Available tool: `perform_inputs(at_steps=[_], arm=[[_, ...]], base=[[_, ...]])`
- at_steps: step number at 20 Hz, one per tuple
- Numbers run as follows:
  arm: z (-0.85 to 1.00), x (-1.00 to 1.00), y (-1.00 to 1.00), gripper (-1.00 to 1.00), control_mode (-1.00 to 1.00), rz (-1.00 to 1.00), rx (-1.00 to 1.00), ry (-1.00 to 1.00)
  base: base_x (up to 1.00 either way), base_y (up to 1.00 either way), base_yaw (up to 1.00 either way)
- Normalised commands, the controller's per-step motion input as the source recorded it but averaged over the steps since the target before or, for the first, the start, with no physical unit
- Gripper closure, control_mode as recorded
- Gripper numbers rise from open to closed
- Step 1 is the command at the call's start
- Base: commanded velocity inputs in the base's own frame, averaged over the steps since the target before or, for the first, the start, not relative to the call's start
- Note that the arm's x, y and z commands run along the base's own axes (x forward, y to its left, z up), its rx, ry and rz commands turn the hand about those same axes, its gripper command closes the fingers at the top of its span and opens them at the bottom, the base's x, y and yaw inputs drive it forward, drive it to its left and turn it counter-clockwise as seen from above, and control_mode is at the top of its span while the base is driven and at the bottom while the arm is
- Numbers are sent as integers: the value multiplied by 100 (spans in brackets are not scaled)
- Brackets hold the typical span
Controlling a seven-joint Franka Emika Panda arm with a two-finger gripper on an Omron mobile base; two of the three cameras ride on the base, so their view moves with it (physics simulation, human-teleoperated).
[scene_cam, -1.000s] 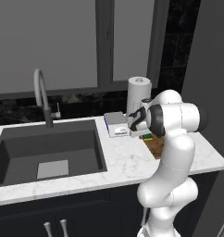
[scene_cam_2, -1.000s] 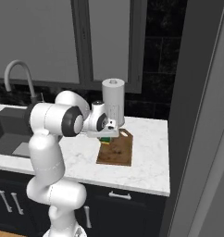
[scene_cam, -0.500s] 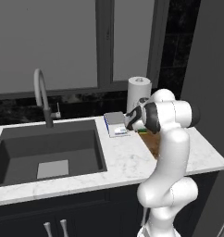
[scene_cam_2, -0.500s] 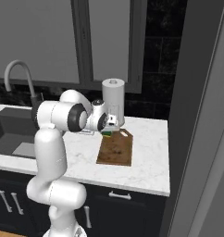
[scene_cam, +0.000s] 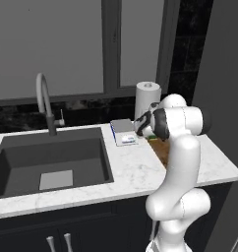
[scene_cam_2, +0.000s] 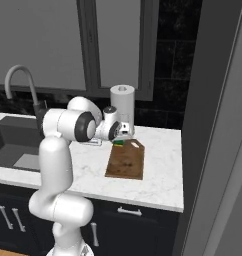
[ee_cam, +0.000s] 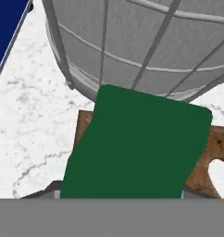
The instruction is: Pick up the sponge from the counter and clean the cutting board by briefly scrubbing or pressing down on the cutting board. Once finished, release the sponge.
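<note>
The small green-topped sponge is sitting close under the hand camera, its flat green face lying over the handle end of the brown wooden cutting board, just in front of the white paper towel roll in its wire holder. In the right base view a sliver of green is showing at the board's far end, right below the gripper. The white Franka arm is rising from the base, bending at its dark elbow joint and reaching level across the white, grey-veined marble counter, with the hand pointing down at the cutting board. In the left base view the dark wrist is hanging beside the grey-and-blue box, which is lying between the dark sink basin and the board. The fingers are hidden by the sponge and the wrist, so whether they are closed on the sponge or spread apart cannot be told. The curved grey faucet is standing behind the sink.
</note>
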Motion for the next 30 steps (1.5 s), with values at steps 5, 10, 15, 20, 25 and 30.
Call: perform_inputs(at_steps=[5, 10, 15, 20, 25, 30], arm=[[0, -2, -100, 100, -100, 0, 0, -4], [0, 0, -99, 100, -100, 0, 0, -6], [-25, -30, -79, 100, -100, 0, 0, 0], [-33, -95, -40, 100, -100, 5, 0, 0], [-22, -49, 38, 100, -100, 3, 0, 0], [-28, 15, 100, 100, -100, 0, 0, 1]], base=[[0, 0, 0], [0, 0, 0], [0, 0, 0], [0, 0, 0], [0, 0, 0], [0, 0, 0]])
